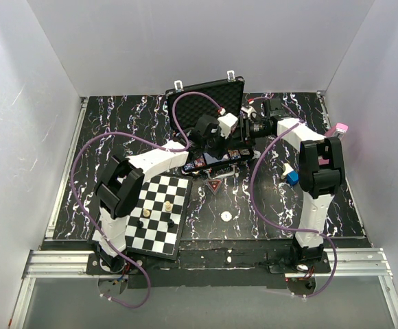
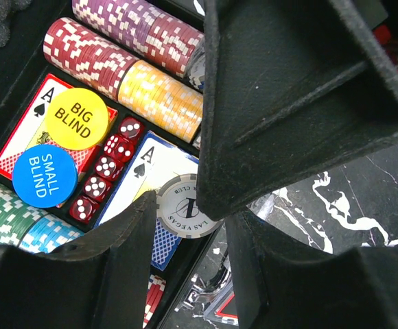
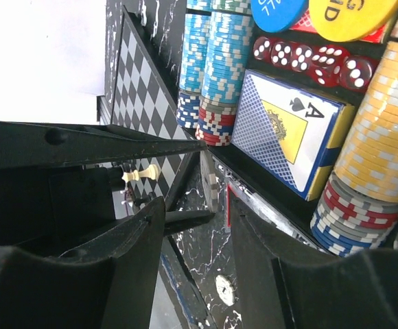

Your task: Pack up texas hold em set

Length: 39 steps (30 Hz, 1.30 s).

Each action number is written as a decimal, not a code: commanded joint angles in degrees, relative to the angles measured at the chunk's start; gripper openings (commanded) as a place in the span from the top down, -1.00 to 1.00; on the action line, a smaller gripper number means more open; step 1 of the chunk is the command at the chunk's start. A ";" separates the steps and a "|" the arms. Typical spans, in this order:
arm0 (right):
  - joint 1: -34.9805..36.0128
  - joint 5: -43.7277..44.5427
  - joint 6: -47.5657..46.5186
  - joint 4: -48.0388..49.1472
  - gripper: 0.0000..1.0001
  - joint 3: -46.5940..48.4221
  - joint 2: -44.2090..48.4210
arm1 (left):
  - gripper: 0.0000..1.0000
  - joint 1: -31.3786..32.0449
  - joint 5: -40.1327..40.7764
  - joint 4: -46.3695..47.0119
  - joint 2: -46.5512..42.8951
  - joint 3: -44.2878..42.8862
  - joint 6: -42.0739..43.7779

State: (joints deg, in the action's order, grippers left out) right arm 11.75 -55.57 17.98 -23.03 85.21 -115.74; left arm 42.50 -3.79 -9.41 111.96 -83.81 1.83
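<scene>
From above, the black briefcase [image 1: 202,103] lies open at the far middle of the desk [image 1: 116,123]. Its foam-lined lid stands up on the far side and its long axis runs left to right. The left arm [image 1: 154,159] and the right arm [image 1: 291,130] both reach over the tray and meet at its near right part, so neither is clearly nearer. A chessboard [image 1: 159,214] lies by the left base. A small white disc [image 1: 226,215] lies loose on the desk, well apart from the case.

From the left wrist, the left pincer [image 2: 189,214] looks closed on a white Las Vegas chip [image 2: 183,199], its flat face towards the camera and its rim against each finger as far as I can tell. It hangs over the tray's near edge, above the blue card deck [image 2: 138,179], with the red dice [image 2: 106,168] just beside. The yellow chip row [image 2: 161,99] lies farther in, its long axis slanting from upper left to lower right. I'd judge the chip must turn to face along a row before it slots in. A black ribbed finger [image 2: 288,103], presumably the right arm's, crowds the chip.

From the right wrist, the right pincer [image 3: 195,205] stands parted and grips nothing. A thin grey edge [image 3: 213,181], likely that chip side-on, sits in the gap touching neither finger, with the tray up and to the right
</scene>
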 commanded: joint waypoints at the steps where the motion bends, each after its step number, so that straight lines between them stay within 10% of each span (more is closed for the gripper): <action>1: 0.91 -2.53 -0.31 -0.61 -0.01 3.03 -1.59 | 0.39 -0.23 -0.87 2.55 -5.17 0.93 -0.24; 13: 1.61 -2.08 -2.86 -4.57 0.12 5.23 -3.70 | 0.39 -0.31 -1.66 3.96 -6.58 1.99 -0.77; 19: 1.61 -5.24 -2.60 -3.08 0.90 4.97 -3.44 | 0.38 -0.31 -1.83 3.79 -6.67 2.07 -0.86; 22: 1.61 -5.43 -2.16 0.25 0.97 2.69 -1.68 | 0.33 -0.31 -1.92 3.70 -6.76 1.98 -0.77; 24: 1.52 -3.50 -1.55 2.80 0.97 0.58 -0.10 | 0.18 -0.31 -2.10 3.52 -6.93 1.99 -0.77; 28: 0.91 4.13 -0.31 8.42 0.97 -4.60 5.77 | -0.90 -0.23 -1.75 2.12 -7.81 1.90 -0.60; 39: 1.08 41.13 4.97 7.03 0.97 -13.49 19.24 | -0.96 -4.00 1.41 -11.06 -20.10 6.55 -0.59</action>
State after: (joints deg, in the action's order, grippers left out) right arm 12.60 -28.53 20.12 -17.45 74.04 -98.43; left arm 40.60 -5.02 -14.15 98.63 -78.30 1.48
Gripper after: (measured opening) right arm 0.074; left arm 0.981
